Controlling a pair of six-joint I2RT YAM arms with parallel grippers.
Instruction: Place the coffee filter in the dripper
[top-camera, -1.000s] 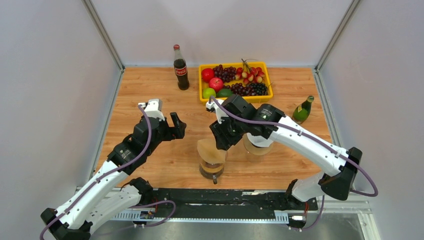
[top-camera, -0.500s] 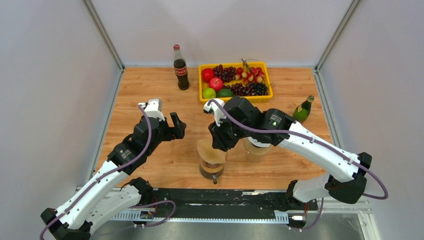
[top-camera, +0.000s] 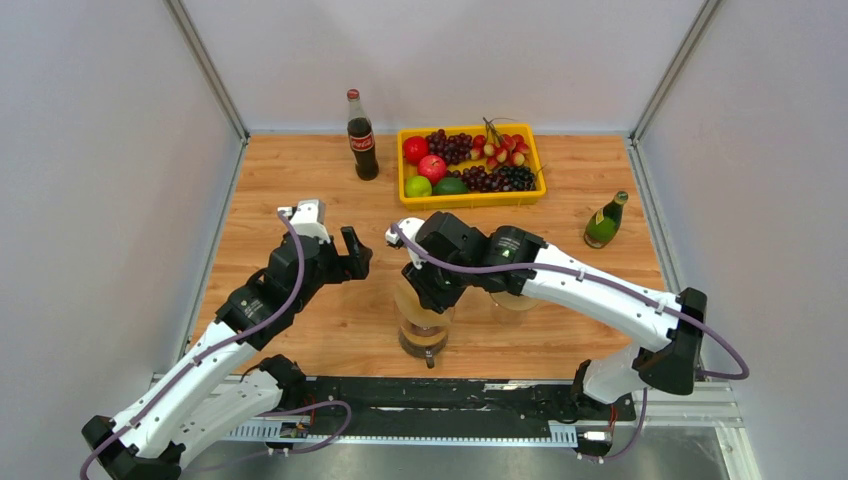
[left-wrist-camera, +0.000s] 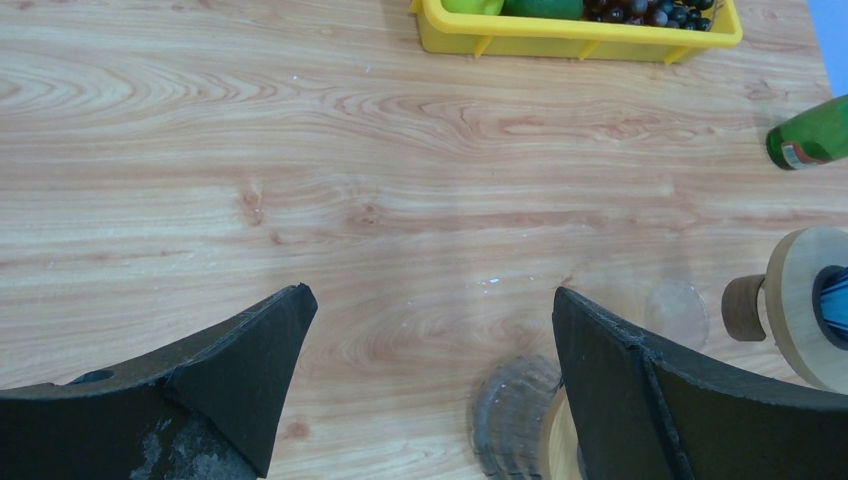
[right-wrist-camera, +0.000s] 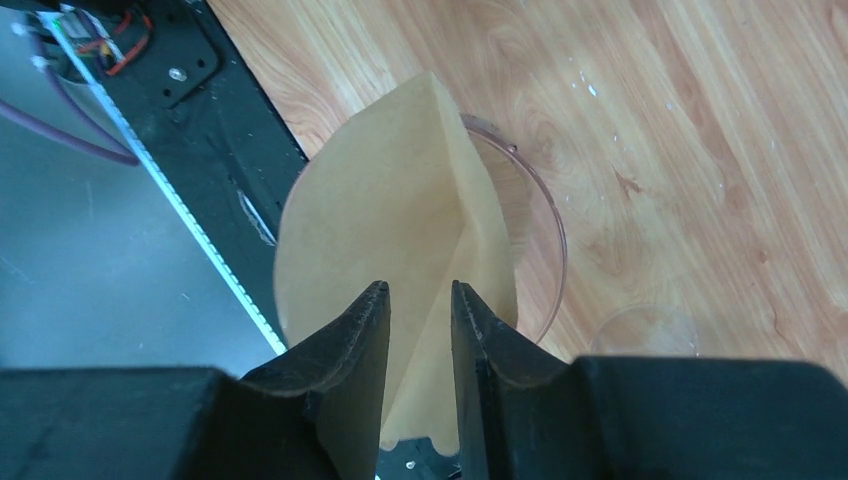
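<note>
Top view: the right gripper (top-camera: 428, 288) hangs right over the glass dripper (top-camera: 424, 338) near the front edge, with the brown filter (top-camera: 407, 300) resting in the dripper. The left gripper (top-camera: 354, 256) is well off to the side.

Left wrist: its fingers are spread wide over the bare table (left-wrist-camera: 300, 150).

Right wrist: the fingers are nearly closed, above the filter, which covers most of the dripper's rim. Can't tell if it's seated.

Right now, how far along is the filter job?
Done: coffee filter picked up, released by the right gripper. Now: it rests in the mouth of the glass dripper. To do: press it down, withdraw. Meanwhile the left gripper is open, idle.
</note>
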